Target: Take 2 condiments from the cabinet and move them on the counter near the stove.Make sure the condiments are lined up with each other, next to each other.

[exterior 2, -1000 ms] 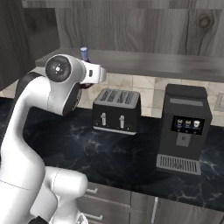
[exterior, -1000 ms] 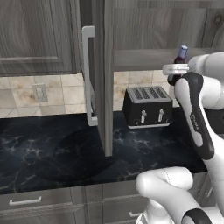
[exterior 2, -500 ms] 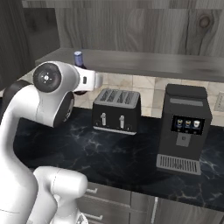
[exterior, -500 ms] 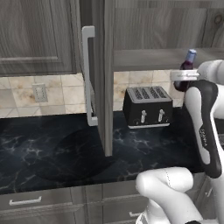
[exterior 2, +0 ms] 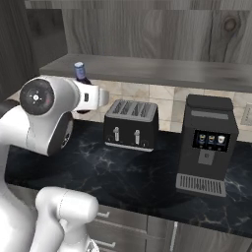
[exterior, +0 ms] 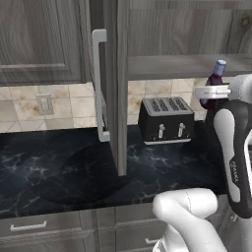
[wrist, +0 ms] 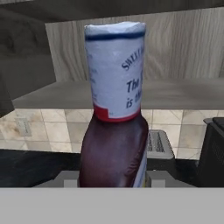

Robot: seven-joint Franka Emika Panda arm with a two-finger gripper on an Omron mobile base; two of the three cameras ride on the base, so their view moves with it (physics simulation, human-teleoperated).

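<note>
Black marble-look bench (exterior: pixel 59 172) w/ faint white veins runs across the room, over grey drawer fronts (exterior: pixel 44 226) w/ short handles; beige tile backsplash (exterior: pixel 24 106) behind, w/ a wall outlet (exterior: pixel 44 104) at far left. Above it, dark grey wood-grain cabinet (exterior: pixel 162 29); its tall door (exterior: pixel 115 83) stands open edge-on toward the camera, long silver bar handle (exterior: pixel 98 83) on its left face, grey shelf (exterior: pixel 182 66) to the right of it. Under the shelf a boxy black 4-slot toaster (exterior: pixel 166 120) sits on the bench against the tiles, two silver levers on the front. Right of the toaster, up at shelf height, the dark brown bottle (exterior: pixel 213 88) w/ pale blue cap, upright, held off the bench just in front of the shelf edge, clear of the toaster. Tool (exterior: pixel 210 93) is closed round the bottle's lower body; fingers mostly hidden behind the white hand in base views. Hand view: bottle (wrist: pixel 114 131) close up, glossy dark rounded body, pale cap-sleeve w/ blue print and a red band at its base, grey pads (wrist: pixel 159 178) pressed to its sides low down. Right base view: same bottle (exterior 2: pixel 81 78) pokes up behind the white wrist, toaster (exterior 2: pixel 131 124) just right of it, then a tall black coffee machine (exterior 2: pixel 206 142) w/ small lit screen farther right on the bench (exterior 2: pixel 133 182), well apart from the bottle.
</note>
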